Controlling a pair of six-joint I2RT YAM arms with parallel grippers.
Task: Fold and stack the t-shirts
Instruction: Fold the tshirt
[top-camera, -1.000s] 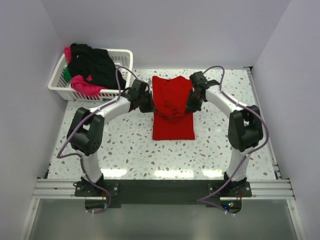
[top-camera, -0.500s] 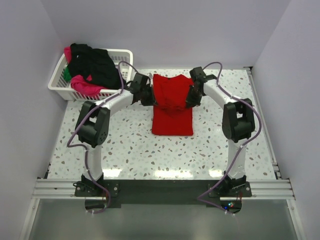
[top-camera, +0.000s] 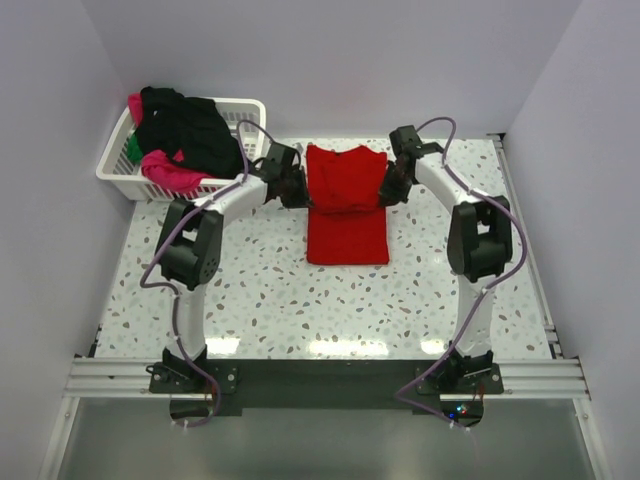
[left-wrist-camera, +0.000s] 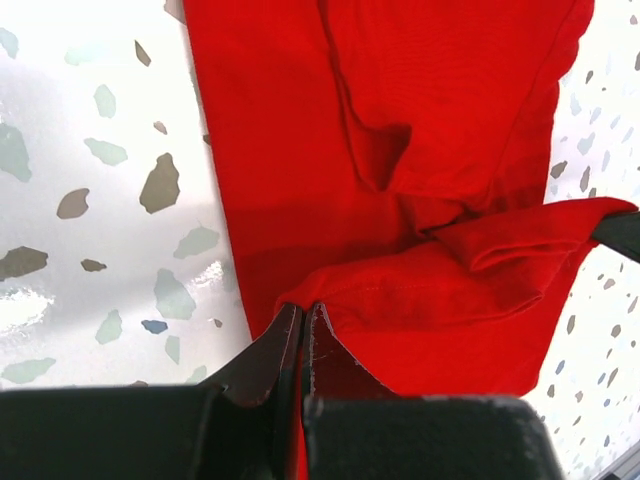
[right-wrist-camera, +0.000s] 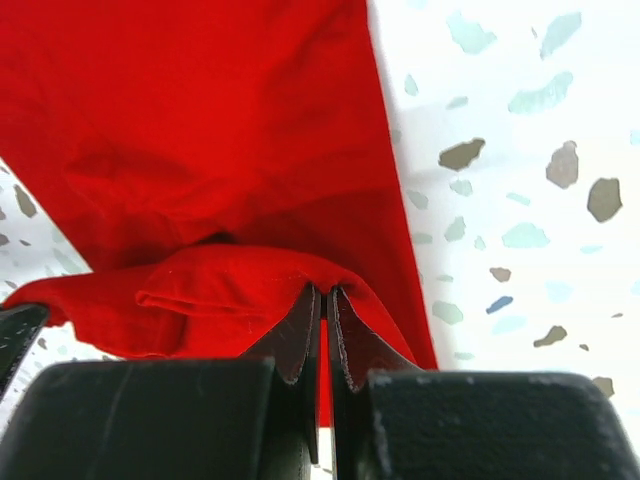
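Observation:
A plain red t-shirt (top-camera: 347, 205) lies at the far middle of the table, its top part doubled over the lower part. My left gripper (top-camera: 298, 193) is shut on the fold's left edge, and the left wrist view shows red cloth (left-wrist-camera: 420, 290) pinched at the fingertips (left-wrist-camera: 303, 312). My right gripper (top-camera: 386, 191) is shut on the fold's right edge, the same red cloth (right-wrist-camera: 230, 290) bunched at its fingertips (right-wrist-camera: 322, 292). Other t-shirts, black (top-camera: 190, 125), magenta-pink (top-camera: 168, 168) and green (top-camera: 133, 150), are heaped in the basket.
A white lattice basket (top-camera: 245, 115) stands at the far left corner of the speckled table (top-camera: 300, 300). Pale walls close in at the back and on both sides. Both arm bases sit on the rail at the near edge.
Both grippers have carried the raised part of the red t-shirt towards the far edge. The folded part now lies flatter and higher up the table.

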